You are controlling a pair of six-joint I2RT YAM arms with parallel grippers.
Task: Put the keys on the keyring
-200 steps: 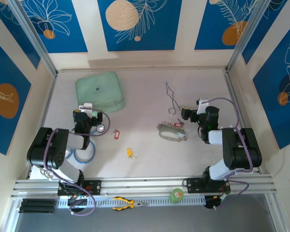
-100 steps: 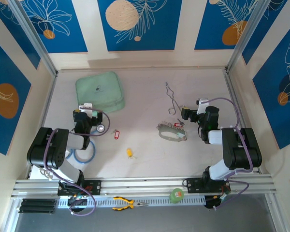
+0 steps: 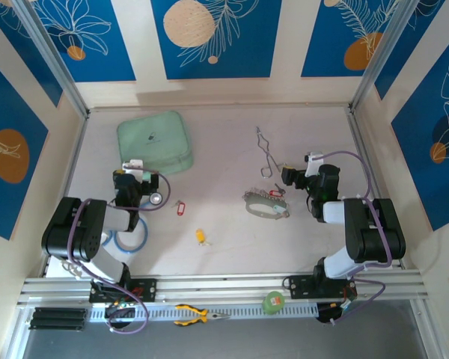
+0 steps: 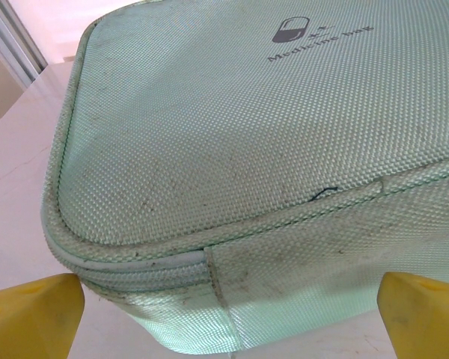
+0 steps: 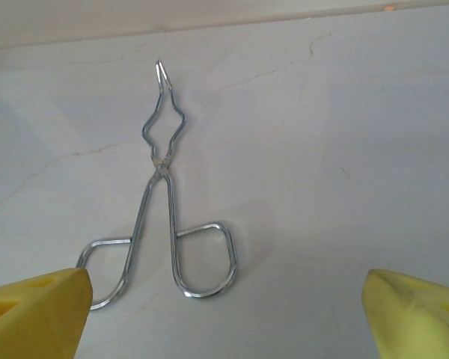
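Nothing has shifted since a second ago — both arms and every item lie as they did. Keyring (image 3: 266, 204): flat grey oval loop, lying right of centre on the table (image 3: 224, 254), with a small red-tagged piece touching its far edge; whether that piece is threaded on cannot be told. Keys: one with a red tag (image 3: 181, 208) left of centre, one with a yellow tag (image 3: 201, 236) nearer the bases, both loose and well apart from the loop. Right gripper (image 3: 286, 176): just beyond and to the right of the keyring, arm folded low with its elbow back by the base, wrist turned toward the silver tongs (image 5: 161, 166); its yellow fingers (image 5: 34, 310) sit at the outer corners of the wrist view, spread wide, holding nothing. Left gripper (image 3: 133, 169): arm likewise folded low over a pale blue ring (image 3: 142, 238), wrist aimed at the near edge of the pale green pouch (image 3: 154, 142) — yellow fingers (image 4: 30, 318) spread wide, with nothing held; the pouch's zipped corner sits just ahead between them. Near rail: yellow-handled pliers (image 3: 197, 315) and a green roll (image 3: 274, 302).
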